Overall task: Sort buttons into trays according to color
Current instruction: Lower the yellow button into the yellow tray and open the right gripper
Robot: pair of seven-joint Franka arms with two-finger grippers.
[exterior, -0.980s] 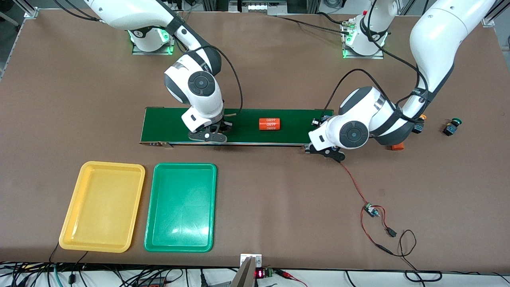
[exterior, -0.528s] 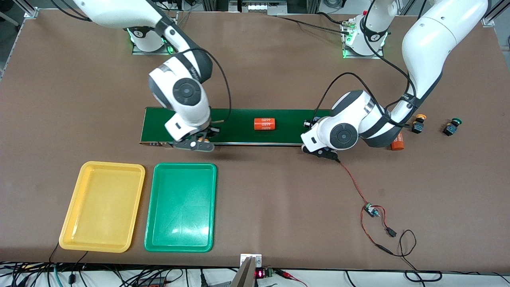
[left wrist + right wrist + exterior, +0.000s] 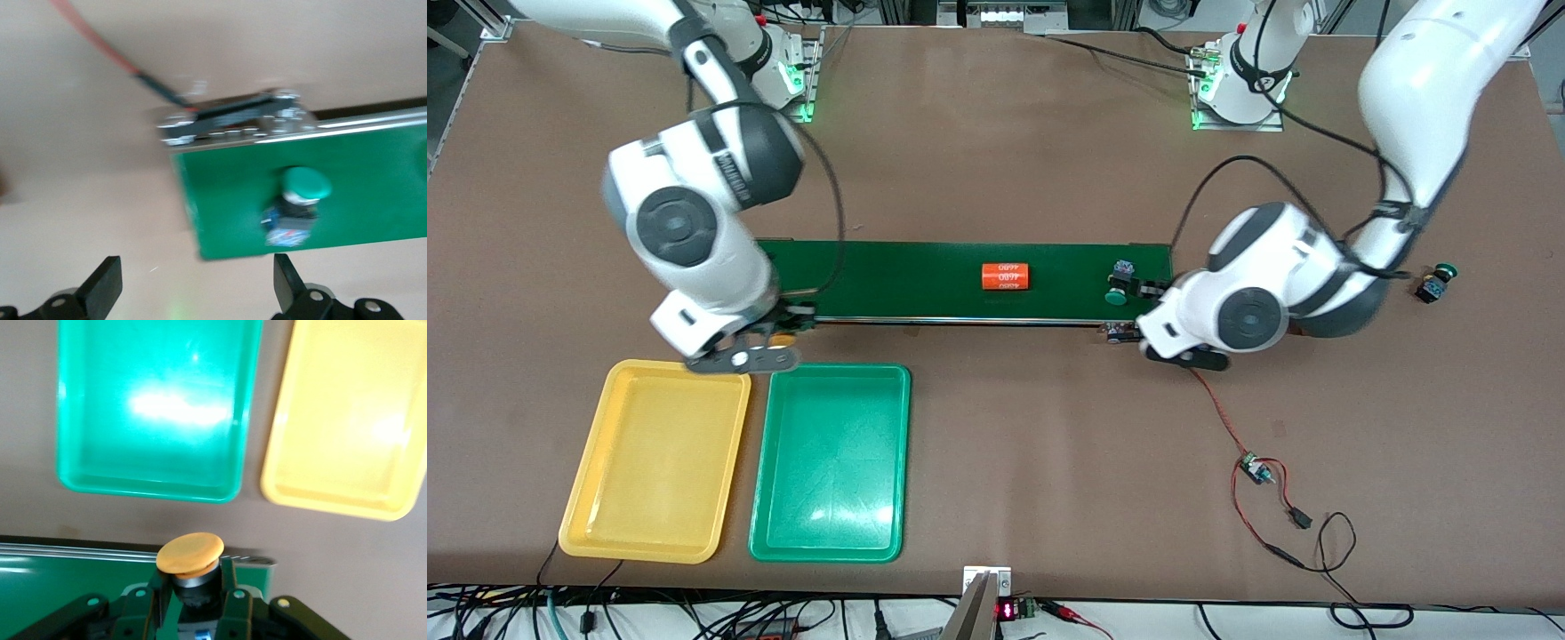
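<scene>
I have the right gripper (image 3: 769, 340) left of centre in the front view, over the strip of table (image 3: 1005, 133) between the dark-green belt (image 3: 960, 280) and the upper edges of the two trays, and it is clamped on a yellow button (image 3: 190, 555); in the right wrist view its round yellow cap sits just above the fingers (image 3: 230, 600), with the belt's end beneath it. The yellow tray (image 3: 654, 462) lies at lower left of the front view and the green tray (image 3: 831, 462) sits just beside it toward the middle, both with nothing in them. The left gripper (image 3: 1143, 307) is at centre right, by the belt's end toward the left arm, with its fingers (image 3: 103, 287) spread wide and holding nothing. A green button (image 3: 1119, 284) lies on the belt just beside that gripper; the left wrist view shows it on its side, green cap and dark body on the green surface, apart from both fingers. An orange cylinder (image 3: 1006, 276) lies on the belt near the middle. A second green button (image 3: 1436, 283) sits on the bare table at the right edge of the front view, well apart from the belt. A red wire (image 3: 1223, 418) runs from the belt's end down toward lower right.
</scene>
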